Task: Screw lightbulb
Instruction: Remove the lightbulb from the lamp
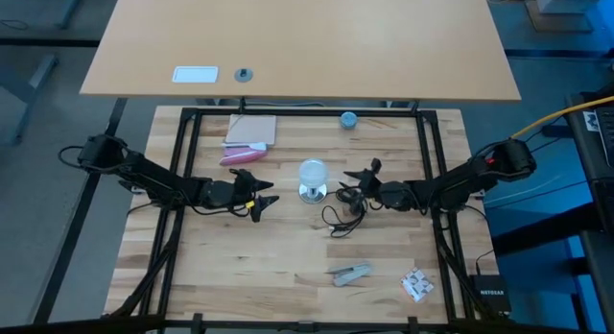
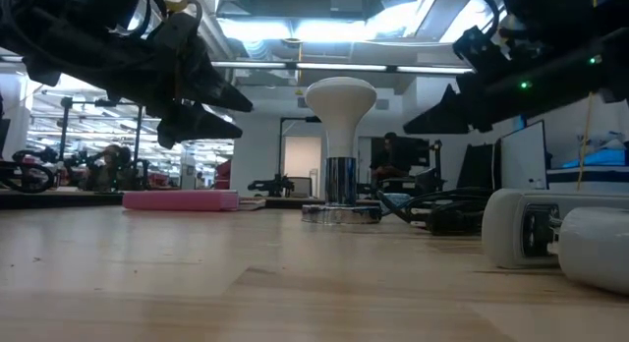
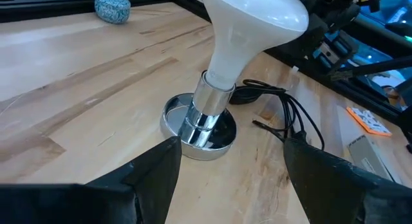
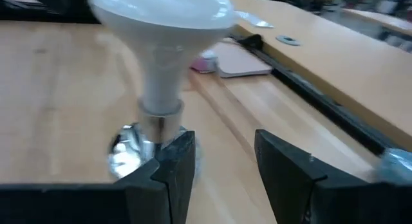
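1. Hovering just left of the lightbulb [image 1: 313, 171], the left gripper [image 1: 266, 199] has its fingers spread wide and grasps nothing; a careless closing sweep risks striking the dome and tipping the whole stand.
2. Standing near the middle of the bench [image 1: 240, 276], the lightbulb sits upright in a shiny socket on a round silver base [image 1: 313, 191]; its long axis runs vertical, dome up, narrow neck down.
3. Lying just right of the base, the black cord [image 1: 343, 214] could snag a finger and drag the base sideways.
4. Waiting just right of the bulb, the right gripper [image 1: 360, 183] has its fingers partly parted and empty; a grip set off-centre would probably skew the bulb in its thread.
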